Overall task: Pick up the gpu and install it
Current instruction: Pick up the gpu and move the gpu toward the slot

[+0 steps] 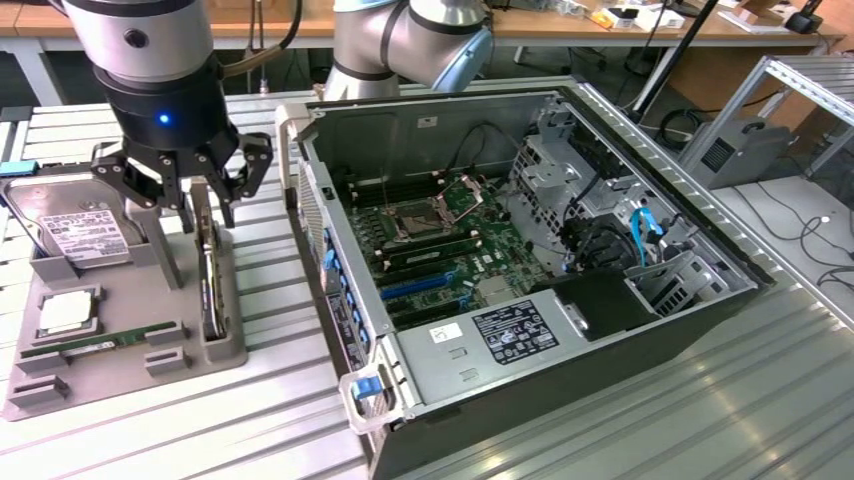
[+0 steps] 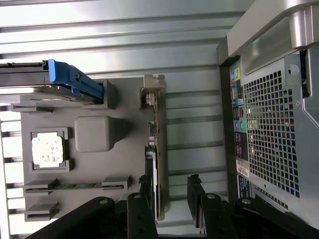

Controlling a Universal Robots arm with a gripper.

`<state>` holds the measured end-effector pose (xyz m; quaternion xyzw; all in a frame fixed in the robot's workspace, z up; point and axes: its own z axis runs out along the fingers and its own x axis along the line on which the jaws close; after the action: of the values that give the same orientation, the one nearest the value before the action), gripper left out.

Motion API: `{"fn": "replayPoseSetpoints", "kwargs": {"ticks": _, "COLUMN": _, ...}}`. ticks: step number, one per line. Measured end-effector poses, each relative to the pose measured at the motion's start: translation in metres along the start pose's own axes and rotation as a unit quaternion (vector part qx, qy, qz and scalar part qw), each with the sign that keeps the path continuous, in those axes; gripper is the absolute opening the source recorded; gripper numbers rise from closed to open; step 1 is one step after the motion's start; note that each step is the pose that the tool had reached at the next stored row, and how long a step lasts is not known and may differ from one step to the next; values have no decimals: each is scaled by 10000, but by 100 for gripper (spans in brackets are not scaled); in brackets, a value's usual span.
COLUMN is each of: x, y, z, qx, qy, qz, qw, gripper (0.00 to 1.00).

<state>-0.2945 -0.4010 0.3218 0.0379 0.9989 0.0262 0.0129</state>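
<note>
Between the spread fingers of the gripper (image 2: 169, 181), not yet pinched, the gpu (image 2: 158, 149) is held on edge in the grey fixture tray (image 2: 124, 169), its long axis running along the finger gap; the open computer case (image 1: 400, 120) lies beyond.

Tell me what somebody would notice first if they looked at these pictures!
The big open computer case sits in the middle of the exterior view, its circuit board laid bare. At that view's left, the robot's black gripper hangs open over a grey holder, straddling the thin gpu standing on edge there. A silver hard drive leans in the same holder.
</note>
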Motion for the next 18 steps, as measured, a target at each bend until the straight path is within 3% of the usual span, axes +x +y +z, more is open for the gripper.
{"fn": "replayPoseSetpoints", "kwargs": {"ticks": 18, "x": 2, "y": -6, "z": 105, "qx": -1, "qy": 0, "qz": 0, "qw": 10000, "gripper": 42}}
